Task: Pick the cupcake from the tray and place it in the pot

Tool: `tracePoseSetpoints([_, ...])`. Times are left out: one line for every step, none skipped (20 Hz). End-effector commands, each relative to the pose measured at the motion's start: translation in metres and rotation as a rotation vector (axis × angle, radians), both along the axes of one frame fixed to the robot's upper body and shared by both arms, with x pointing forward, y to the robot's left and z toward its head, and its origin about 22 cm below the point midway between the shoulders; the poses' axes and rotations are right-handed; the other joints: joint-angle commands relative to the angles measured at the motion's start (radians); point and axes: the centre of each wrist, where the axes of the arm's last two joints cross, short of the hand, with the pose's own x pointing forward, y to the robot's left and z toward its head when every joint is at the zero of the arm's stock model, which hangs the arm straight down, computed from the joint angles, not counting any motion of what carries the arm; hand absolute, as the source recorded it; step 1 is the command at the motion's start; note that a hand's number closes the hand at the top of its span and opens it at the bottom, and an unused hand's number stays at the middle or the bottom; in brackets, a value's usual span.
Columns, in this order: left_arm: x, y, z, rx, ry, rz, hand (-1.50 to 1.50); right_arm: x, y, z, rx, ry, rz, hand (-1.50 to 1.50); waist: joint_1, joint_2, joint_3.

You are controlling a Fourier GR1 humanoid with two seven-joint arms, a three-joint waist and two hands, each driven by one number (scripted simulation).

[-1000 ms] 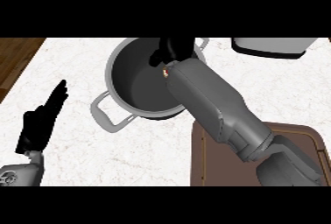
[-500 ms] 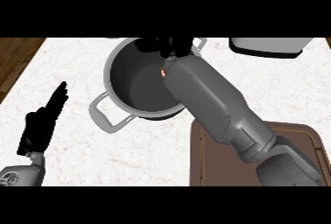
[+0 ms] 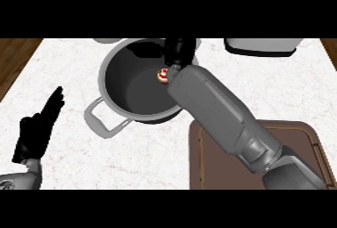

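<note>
Right hand (image 3: 180, 49) has moved further over the pot's (image 3: 113, 67) far rim; its grip cannot be told. Cupcake (image 3: 161, 75) now lies inside, just below the wrist: placement looks done

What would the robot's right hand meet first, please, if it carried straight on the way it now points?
Probably the far rim of the grey metal pot: the right hand points away over the pot's far side, the small cupcake just behind it. It may pass above the rim; height is unclear.
</note>
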Motion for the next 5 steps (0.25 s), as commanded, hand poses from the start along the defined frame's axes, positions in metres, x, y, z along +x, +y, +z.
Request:
tracePoseSetpoints([-0.03, 0.0, -0.016, 0.005, 0.005, 0.04, 0.0, -0.011, -0.009, -0.023, 0.076, 0.011, 0.057, -1.5, -0.027, -0.011, 0.0])
tracePoseSetpoints([-0.004, 0.021, -0.004, 0.017, 0.01, 0.048, 0.0, -0.024, 0.001, -0.025, 0.087, -0.009, 0.079, -1.5, -0.041, -0.012, 0.0])
tracePoseSetpoints([-0.023, 0.018, -0.016, 0.014, 0.007, 0.058, 0.0, -0.024, -0.005, -0.031, 0.088, -0.012, 0.07, -1.5, -0.049, -0.015, 0.0])
tracePoseSetpoints([-0.015, 0.018, -0.008, 0.0, 0.013, 0.071, 0.0, -0.029, -0.005, -0.035, 0.1, -0.013, 0.083, -1.5, -0.057, -0.016, 0.0])
tracePoseSetpoints([-0.023, 0.03, -0.003, 0.016, 0.014, 0.088, 0.0, -0.037, -0.012, -0.041, 0.118, -0.034, 0.088, -1.5, -0.074, -0.021, 0.0])
